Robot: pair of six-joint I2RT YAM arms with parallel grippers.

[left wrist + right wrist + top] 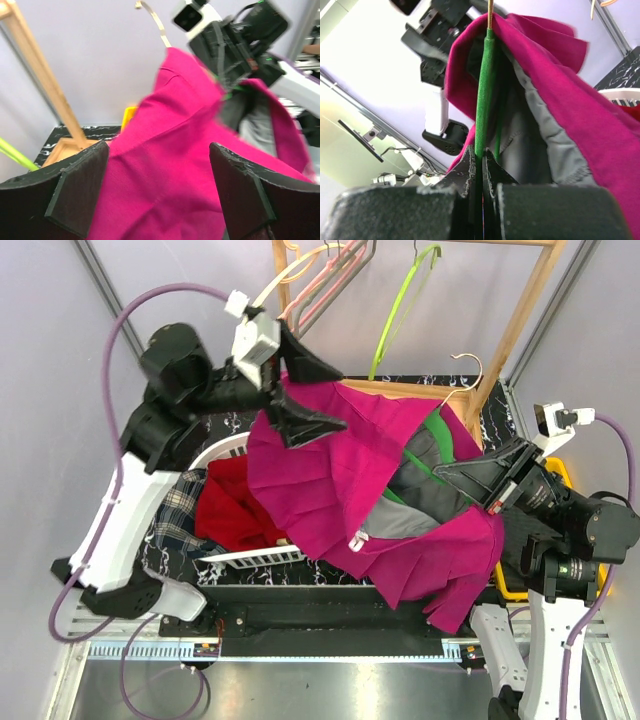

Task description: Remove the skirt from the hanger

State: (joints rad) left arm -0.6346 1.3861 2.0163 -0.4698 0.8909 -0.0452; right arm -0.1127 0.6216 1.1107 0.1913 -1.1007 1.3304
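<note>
Right gripper [481, 167] clamped shut on green hanger [484, 90], near desk [280, 578] right edge. Left gripper [160, 187] fingers wide, empty. Skirt [330, 470] fabric straight ahead of gap. Left arm nearer.

The skirt [330, 460] is seen in magenta, and its lining [405, 512] in grey. The hanger [484, 90] is coated in green. The tabletop [300, 575] is patterned in black with white veins. A plaid garment [180, 505] is checked in navy and white, a red garment [235, 505] is left plain, and the basket [265, 557] is white.
</note>
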